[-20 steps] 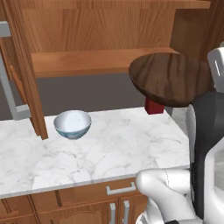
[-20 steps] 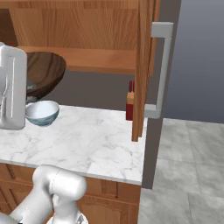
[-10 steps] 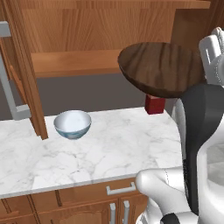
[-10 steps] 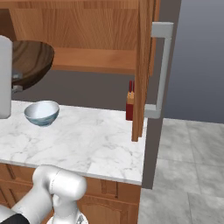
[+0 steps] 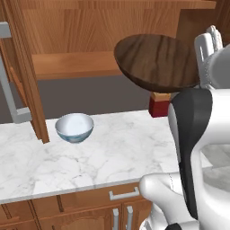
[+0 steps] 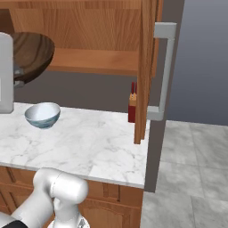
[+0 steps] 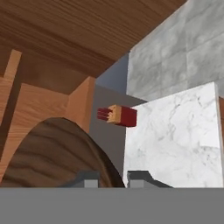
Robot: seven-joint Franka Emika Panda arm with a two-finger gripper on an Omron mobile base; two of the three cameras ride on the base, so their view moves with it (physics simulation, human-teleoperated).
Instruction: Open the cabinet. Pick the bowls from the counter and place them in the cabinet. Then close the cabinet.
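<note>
Gripper (image 7: pixel 111 177) pinches the rim of the wooden bowl (image 5: pixel 157 60), fingertips (image 7: pixel 87 178) closed on either side of the edge in the hand view; only the tips show there, rest cut off by the frame bottom. Bowl is tilted, lifted up off the counter (image 5: pixel 121 148), at the level of the cabinet shelf (image 5: pixel 76 65). In the right base view the wooden bowl (image 6: pixel 29 53) is partly hidden behind the white arm at left edge. Hand itself is mostly hidden behind the bowl and arm in the left base view. White bowl (image 5: pixel 74 127) sits upright on the counter, near the open left door (image 5: pixel 27 76), well apart from the gripper. Cabinet (image 6: pixel 89 31) doors open; right door (image 6: pixel 146 67) seen edge-on with grey handle (image 6: pixel 164 71). Small red box (image 6: pixel 132 107) stands at the counter back, half hidden by the right door; cannot tell what it is.
</note>
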